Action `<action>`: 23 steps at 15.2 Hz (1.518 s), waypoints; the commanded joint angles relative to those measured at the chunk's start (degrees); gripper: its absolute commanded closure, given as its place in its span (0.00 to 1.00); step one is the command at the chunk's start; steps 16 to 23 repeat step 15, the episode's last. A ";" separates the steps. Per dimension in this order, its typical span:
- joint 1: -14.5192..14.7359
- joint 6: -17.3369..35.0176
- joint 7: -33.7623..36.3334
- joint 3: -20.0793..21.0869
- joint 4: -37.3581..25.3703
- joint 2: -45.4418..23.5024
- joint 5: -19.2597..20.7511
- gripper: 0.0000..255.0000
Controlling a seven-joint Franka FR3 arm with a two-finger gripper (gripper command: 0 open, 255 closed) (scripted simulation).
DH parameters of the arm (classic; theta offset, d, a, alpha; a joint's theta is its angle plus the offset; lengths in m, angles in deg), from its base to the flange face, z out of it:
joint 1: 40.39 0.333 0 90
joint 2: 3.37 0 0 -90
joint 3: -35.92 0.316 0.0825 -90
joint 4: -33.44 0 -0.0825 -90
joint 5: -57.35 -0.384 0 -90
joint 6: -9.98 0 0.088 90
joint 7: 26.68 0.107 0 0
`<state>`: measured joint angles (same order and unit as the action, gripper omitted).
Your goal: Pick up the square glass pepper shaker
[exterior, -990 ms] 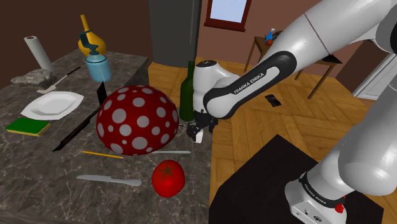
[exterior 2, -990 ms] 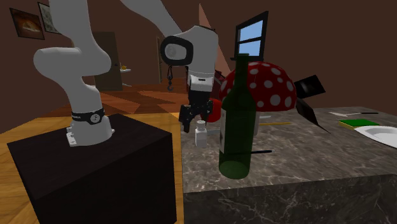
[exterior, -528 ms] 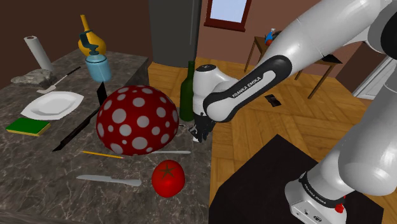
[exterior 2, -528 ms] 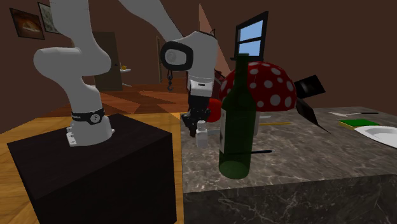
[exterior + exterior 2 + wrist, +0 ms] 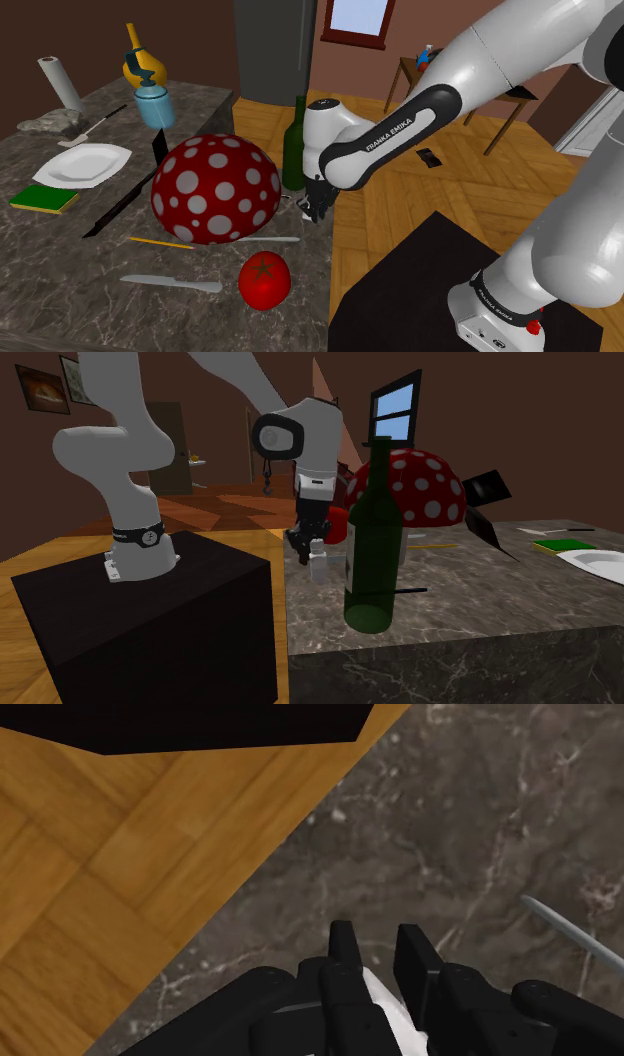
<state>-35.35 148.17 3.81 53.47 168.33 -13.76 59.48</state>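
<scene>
The pepper shaker (image 5: pixel 318 565), small, pale and square-bodied, is right at the edge of the dark marble counter (image 5: pixel 60 270). In the second exterior view its base looks to sit on the stone, though I cannot tell for sure that it touches. The black gripper (image 5: pixel 377 934) comes down on it from above, fingers drawn close together with the shaker's white body clasped between them. The wrist view shows white pressed against both fingers (image 5: pixel 343 954), so that is a hold.

Just beside the shaker, nearer the second exterior camera, stands a tall dark green wine bottle (image 5: pixel 372 542), upright. On the shaker's other side, further in on the counter, is a big red dome with white spots (image 5: pixel 215 188). In the shoulder view a red tomato (image 5: pixel 265 280) lies below the dome near the counter's edge, with a grey knife (image 5: pixel 172 284) flat to its left. The wooden floor (image 5: pixel 80 884) starts just past the counter's edge, and the arm's black stand (image 5: pixel 150 612) sits on it.
</scene>
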 commanded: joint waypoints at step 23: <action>-0.58 -10.56 -2.47 0.65 -2.28 8.70 -3.64 1.00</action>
